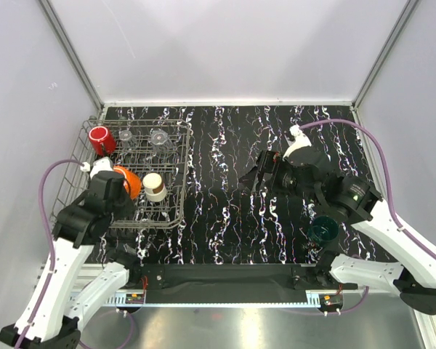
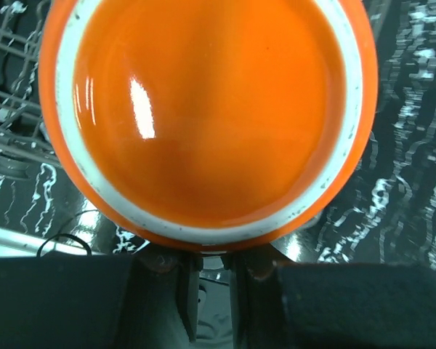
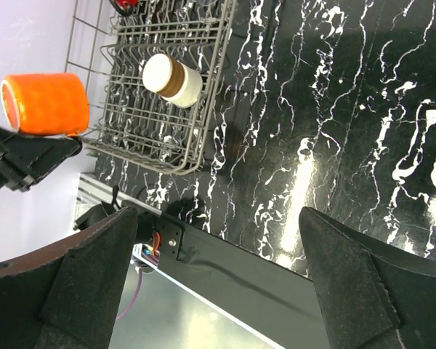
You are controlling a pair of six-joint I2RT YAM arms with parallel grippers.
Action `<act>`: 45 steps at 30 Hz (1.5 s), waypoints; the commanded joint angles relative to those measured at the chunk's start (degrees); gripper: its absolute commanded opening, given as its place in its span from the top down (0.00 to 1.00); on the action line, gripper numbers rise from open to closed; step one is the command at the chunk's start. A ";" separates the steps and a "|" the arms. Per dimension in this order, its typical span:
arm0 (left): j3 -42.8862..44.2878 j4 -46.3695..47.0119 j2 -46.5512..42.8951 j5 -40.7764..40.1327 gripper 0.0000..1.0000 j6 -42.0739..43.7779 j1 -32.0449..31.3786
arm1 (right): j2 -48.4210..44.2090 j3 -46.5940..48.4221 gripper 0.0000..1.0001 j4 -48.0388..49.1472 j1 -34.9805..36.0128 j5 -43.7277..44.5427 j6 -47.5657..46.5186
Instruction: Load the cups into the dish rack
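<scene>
Left gripper (image 1: 116,185) clamps the orange cup (image 1: 131,182) over the dish rack (image 1: 71,163); I fear it slipping onto tines. Right gripper (image 1: 256,177) gapes empty.

Dish rack (image 1: 183,190) sits on the tabletop (image 1: 225,218) at its left edge. Inside, along the far side, left to right: first cup (image 1: 99,139), second cup (image 1: 126,136), third cup (image 1: 159,138). Fourth cup (image 1: 154,186) stands nearer the front. Held cup (image 1: 130,182), in the left gripper (image 1: 120,184), hangs just left of it. Lone cup (image 1: 323,230) stands toward the near-right corner.
</scene>
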 commanded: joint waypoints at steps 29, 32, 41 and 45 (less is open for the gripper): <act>-11.69 25.31 27.04 -1.67 1.00 1.61 19.11 | -3.40 -2.43 0.00 -3.62 -0.09 3.49 -4.17; -11.08 25.58 29.77 -1.76 1.00 1.70 19.11 | -3.57 -2.69 0.00 -3.53 -0.09 3.23 -3.91; -10.90 27.25 35.13 -2.37 1.00 0.83 19.37 | -4.10 -3.13 0.00 -3.88 -0.09 3.23 -3.47; -11.95 27.95 35.49 -2.02 0.87 -0.84 19.46 | -4.45 -3.30 0.00 -3.97 -0.09 3.40 -3.47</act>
